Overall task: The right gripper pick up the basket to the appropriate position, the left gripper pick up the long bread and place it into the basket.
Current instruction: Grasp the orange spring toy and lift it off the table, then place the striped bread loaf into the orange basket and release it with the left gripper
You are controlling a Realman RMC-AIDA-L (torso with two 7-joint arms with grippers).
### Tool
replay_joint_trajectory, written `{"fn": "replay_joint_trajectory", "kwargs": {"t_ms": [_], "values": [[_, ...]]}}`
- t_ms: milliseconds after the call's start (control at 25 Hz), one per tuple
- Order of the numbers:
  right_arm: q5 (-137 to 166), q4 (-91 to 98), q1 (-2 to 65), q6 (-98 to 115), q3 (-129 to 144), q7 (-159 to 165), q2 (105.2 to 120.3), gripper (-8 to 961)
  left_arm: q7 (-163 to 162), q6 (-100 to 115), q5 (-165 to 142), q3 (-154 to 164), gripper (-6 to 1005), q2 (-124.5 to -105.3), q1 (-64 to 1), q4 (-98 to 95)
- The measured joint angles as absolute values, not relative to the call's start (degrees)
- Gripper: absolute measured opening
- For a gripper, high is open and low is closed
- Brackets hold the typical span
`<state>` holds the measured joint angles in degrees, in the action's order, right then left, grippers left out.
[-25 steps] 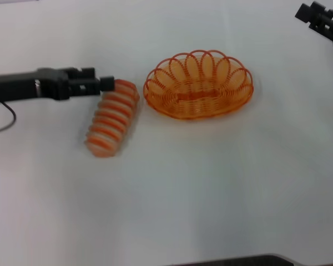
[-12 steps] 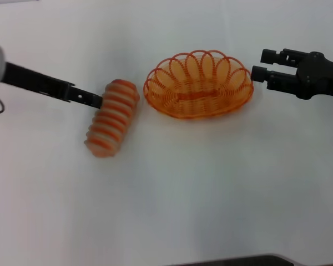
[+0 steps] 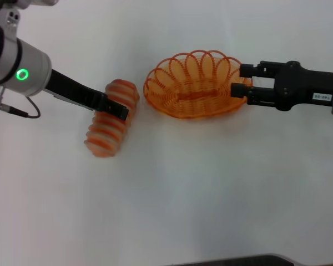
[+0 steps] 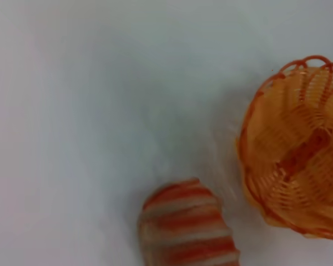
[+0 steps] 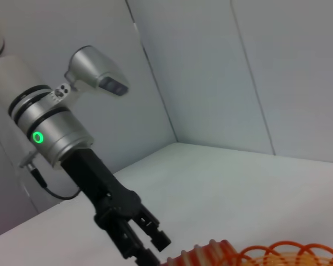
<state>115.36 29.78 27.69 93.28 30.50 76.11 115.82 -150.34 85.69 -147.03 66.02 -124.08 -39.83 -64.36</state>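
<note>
On the white bench [image 3: 172, 194] the basket [image 3: 197, 86] sat upright a little toward 12 o'clock of the middle, its long axis running from 9 to 3 o'clock. The long bread [image 3: 112, 119] lay flat on the bench at the basket's 9 o'clock, just beside it but apart from it, angled so that 1 end pointed toward 1 o'clock and the other toward 7 o'clock.

My right pincer [image 3: 240, 81] reached in from 3 o'clock, level with the bench. Its 2 fingers were spread, 1 at the 12 o'clock side and 1 at the 6 o'clock side, and they were over the scalloped rim at the basket's 3 o'clock end. I could not tell whether either finger pressed the wire. The basket rested on the bench.

My left pincer [image 3: 118, 109] came in from 10 o'clock, the arm slanting down across the bench. Its tips lay over the 1 o'clock half of the long bread. In my right wrist view the left pincer's [image 5: 147, 246] fingers stood apart, unclenched, with the basket's orange rim [image 5: 255, 256] close by. My left wrist view looked down on the rounded end of the long bread [image 4: 186, 230] and on part of the basket [image 4: 294, 166] near it, with a strip of bare bench between them.
</note>
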Motion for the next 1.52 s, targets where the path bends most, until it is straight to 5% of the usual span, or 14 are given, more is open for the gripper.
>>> {"fn": "replay_joint_trajectory", "kwargs": {"t_ms": [920, 1120, 1520], "values": [[115.4, 29.3, 29.6, 91.5, 33.3, 76.6, 117.25, 677, -152.6, 78.0, -149.3, 71.8, 885, -123.95, -40.9, -56.4], [115.4, 29.2, 29.6, 91.5, 33.3, 76.7, 117.25, 677, -152.4, 78.2, -149.0, 70.4, 701, -123.77, -41.3, -55.3], [115.2, 29.3, 29.0, 91.5, 32.8, 76.9, 117.19, 677, -146.5, 80.9, -146.7, 62.2, 583, -123.71, -40.5, -60.4]]}}
